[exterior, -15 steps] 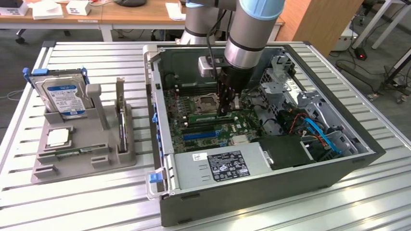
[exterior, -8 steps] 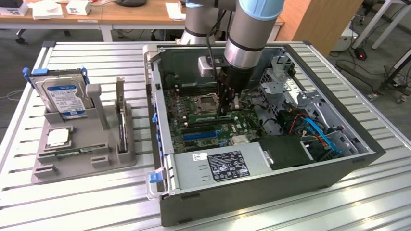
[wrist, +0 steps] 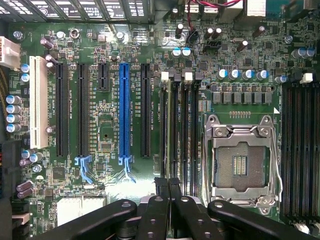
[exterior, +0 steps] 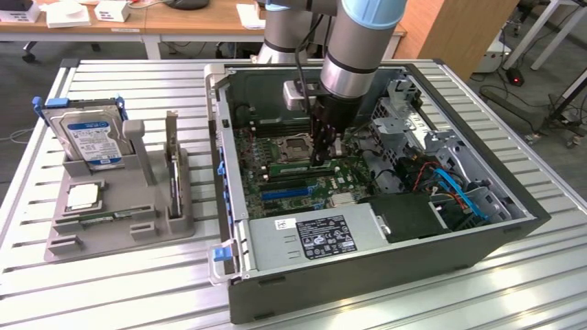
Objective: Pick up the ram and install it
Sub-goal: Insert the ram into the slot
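Gripper (wrist: 167,186) is hanging inside the case (exterior: 367,289), low over the board. I am holding its fingers pressed nearly together, at the thin ram stick. Ram (exterior: 291,167) is standing on edge in a memory slot, between the blue slot (wrist: 124,110) and the CPU socket (wrist: 239,165). My fingertips are at one end of the stick. Its long axis is running straight away from them along the slot, parallel to the neighbouring slots. Whether the tips are touching its top edge, I cannot tell. Judging the stick placed, seating unconfirmed.
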Controlling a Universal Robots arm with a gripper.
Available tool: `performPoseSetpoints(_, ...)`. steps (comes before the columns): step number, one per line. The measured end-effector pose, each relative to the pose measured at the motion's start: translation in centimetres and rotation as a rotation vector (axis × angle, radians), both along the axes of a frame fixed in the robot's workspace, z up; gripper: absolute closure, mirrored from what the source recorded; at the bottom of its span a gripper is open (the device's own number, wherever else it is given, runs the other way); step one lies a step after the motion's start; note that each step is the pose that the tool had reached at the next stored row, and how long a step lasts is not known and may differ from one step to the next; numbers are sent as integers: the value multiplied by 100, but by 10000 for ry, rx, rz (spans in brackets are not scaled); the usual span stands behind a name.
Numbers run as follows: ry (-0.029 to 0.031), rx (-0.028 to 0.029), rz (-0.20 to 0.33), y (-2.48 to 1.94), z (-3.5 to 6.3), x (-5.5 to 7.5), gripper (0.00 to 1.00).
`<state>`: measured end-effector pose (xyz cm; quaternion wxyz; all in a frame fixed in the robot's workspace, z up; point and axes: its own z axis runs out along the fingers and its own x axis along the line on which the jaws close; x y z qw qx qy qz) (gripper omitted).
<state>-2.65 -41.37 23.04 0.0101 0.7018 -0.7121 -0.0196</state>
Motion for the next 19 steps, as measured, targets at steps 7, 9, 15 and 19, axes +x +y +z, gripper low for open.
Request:
performPoseSetpoints(7,0,1,6,0,0,1,89)
performPoseSetpoints(9,0,1,30,0,0,1,89)
performPoseSetpoints(15,0,1,108,0,0,2,89)
performPoseSetpoints(19,-1,2,109,1,3,2,89)
